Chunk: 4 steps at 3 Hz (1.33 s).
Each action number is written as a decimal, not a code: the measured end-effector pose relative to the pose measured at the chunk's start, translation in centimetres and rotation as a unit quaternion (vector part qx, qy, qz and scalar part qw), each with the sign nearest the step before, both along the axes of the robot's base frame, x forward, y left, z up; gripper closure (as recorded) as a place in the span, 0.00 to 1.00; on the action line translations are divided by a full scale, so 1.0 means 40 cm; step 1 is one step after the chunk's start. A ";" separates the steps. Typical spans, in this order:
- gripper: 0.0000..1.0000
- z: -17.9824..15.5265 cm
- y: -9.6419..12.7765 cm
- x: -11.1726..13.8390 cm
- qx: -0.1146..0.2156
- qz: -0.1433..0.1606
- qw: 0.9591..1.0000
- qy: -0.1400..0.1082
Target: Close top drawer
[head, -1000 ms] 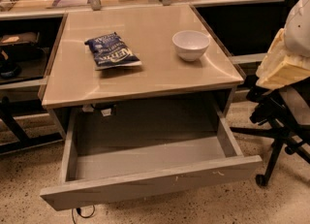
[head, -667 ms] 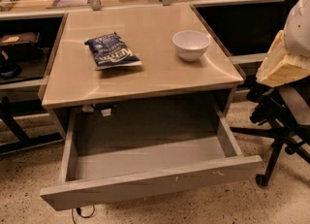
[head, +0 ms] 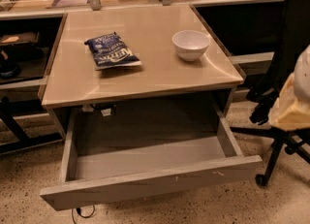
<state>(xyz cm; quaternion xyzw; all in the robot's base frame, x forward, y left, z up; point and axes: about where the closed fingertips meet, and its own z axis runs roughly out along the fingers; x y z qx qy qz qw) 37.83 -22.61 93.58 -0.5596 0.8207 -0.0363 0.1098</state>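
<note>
The top drawer (head: 150, 182) stands pulled far out from under the front edge of the tabletop (head: 145, 80), its front panel well forward of that edge and its inside bare as far as I can see. I judge it a stiff, boxy thing of painted grey metal or board, not fragile, with some weight but likely to roll on its runners once pushed. The front panel is flat, smooth and handle-less, with a few small white scuffs toward its right end, so there is nothing to grip. I would press flat against the middle of that face and push straight in, since an off-centre push could skew it on the runners. The tabletop is a glossy beige slab with square corners. A crinkled blue chip bag (head: 112, 51) lies toward its left edge and a smooth white bowl (head: 191, 44) sits near the middle of its right edge. A black chair (head: 283, 72) stands just off the right edge on the speckled floor (head: 203, 208). My tool is shut, at the right edge of my view, but I cannot tell whether it holds anything.
</note>
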 end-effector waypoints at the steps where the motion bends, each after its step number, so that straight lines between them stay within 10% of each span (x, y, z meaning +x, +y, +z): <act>1: 1.00 -0.105 0.011 -0.092 0.003 -0.011 0.998 0.058; 4: 1.00 -0.295 0.023 -0.113 0.019 -0.018 0.994 0.108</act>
